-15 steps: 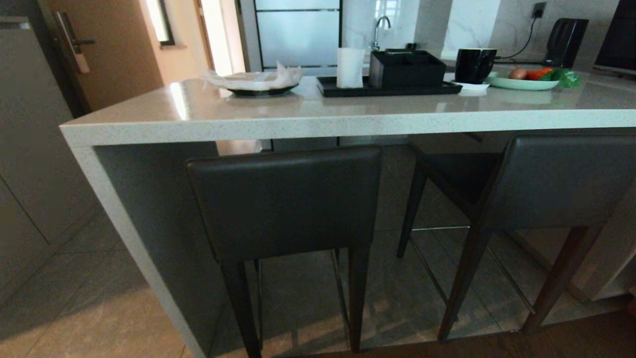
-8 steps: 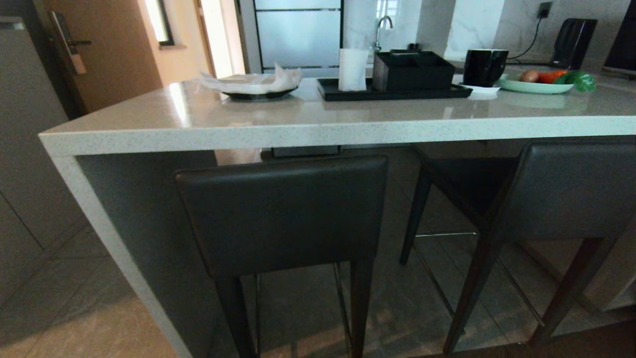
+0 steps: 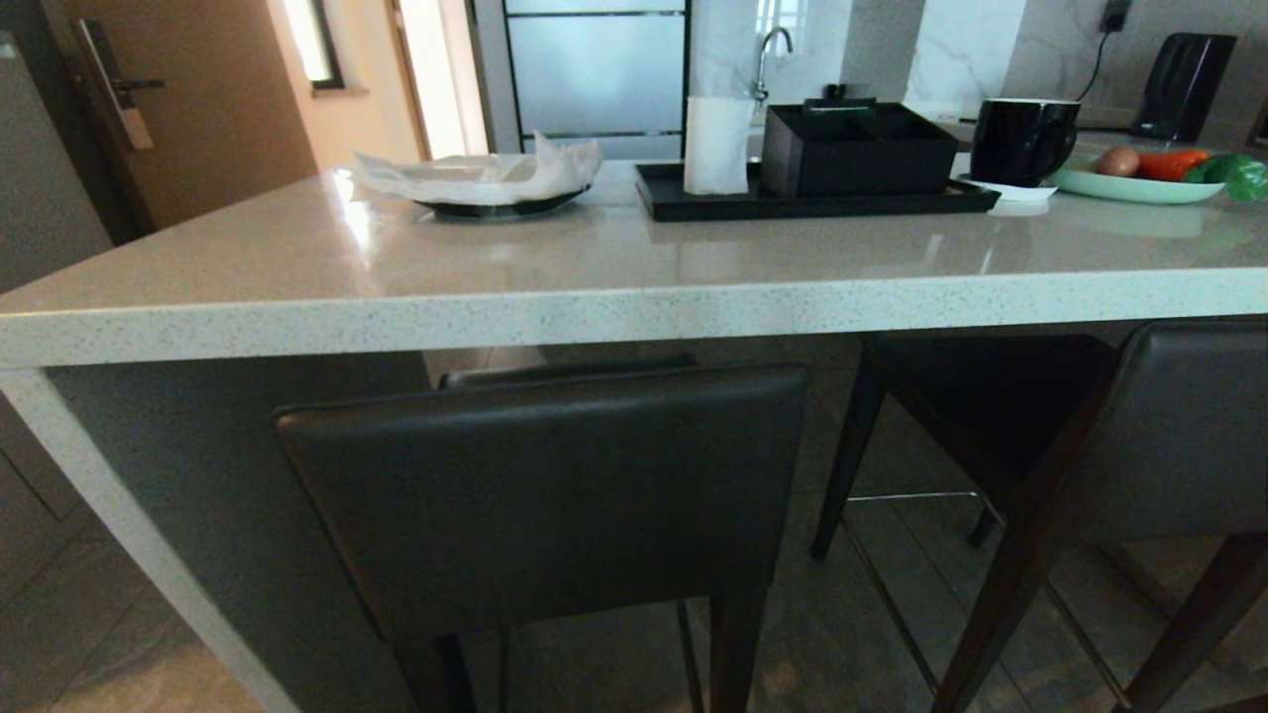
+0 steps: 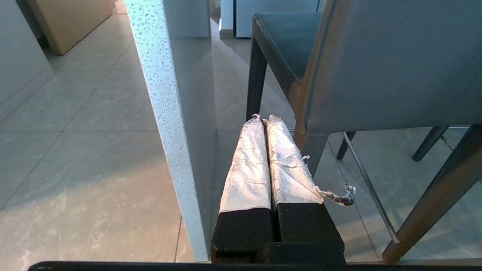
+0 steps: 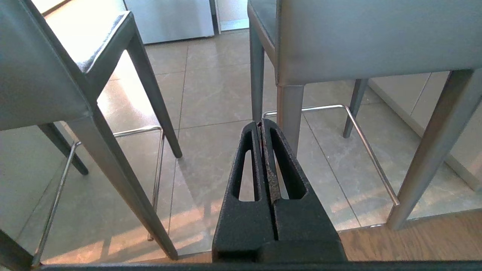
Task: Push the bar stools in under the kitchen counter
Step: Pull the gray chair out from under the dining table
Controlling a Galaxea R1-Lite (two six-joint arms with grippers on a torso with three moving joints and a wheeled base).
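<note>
Two bar stools: left stool [image 3: 555,495] sits dead ahead, backrest just shy of kitchen counter [image 3: 614,307] edge, seat mostly under slab. Right stool [image 3: 1139,436] is angled, sticks out more.

Left gripper [image 4: 263,120] hangs low beside left stool's rear leg, cloth-wrapped fingers [image 4: 246,162] pressed together, nothing held. Right gripper [image 5: 262,122] is closed and empty too, low between both stools' legs.

Looks like approach stage, no contact yet. Next move probably: raise an arm, closed fingers flat on backrest, push straight.

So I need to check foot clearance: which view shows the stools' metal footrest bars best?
The right wrist view: both stools' footrest bars show nearly whole above the tiled floor. The head view shows only parts of both stools' bars. The left wrist view catches one thin bar beside the left gripper.
</note>
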